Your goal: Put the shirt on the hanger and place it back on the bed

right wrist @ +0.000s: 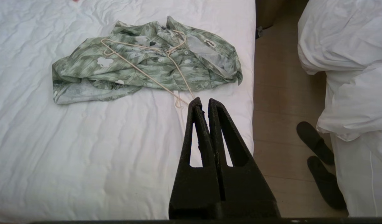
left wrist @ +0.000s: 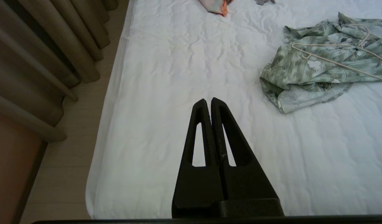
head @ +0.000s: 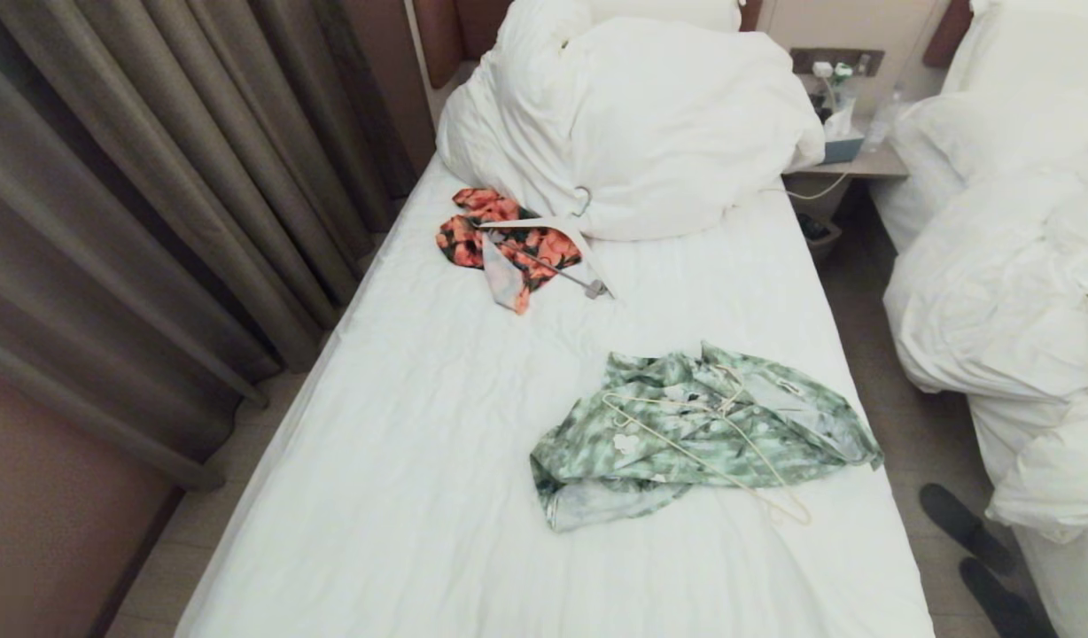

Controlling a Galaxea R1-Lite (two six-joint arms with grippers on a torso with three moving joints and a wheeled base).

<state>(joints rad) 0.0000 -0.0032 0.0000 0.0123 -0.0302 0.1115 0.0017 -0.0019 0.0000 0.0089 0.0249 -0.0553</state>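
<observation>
From the head, the shirt lay crumpled on the bed with the hanger on top; at the wrists, the left gripper and right gripper were clenched, empty, above the sheet.

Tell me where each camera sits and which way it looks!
Head view: up high, looking down the bed; no arms show.
Left wrist view: behind the shut left tool, facing the sheet near the curtains.
Right wrist view: behind the shut right tool, facing the bed's edge and slippers.
All share the shirt under the hanger.
</observation>
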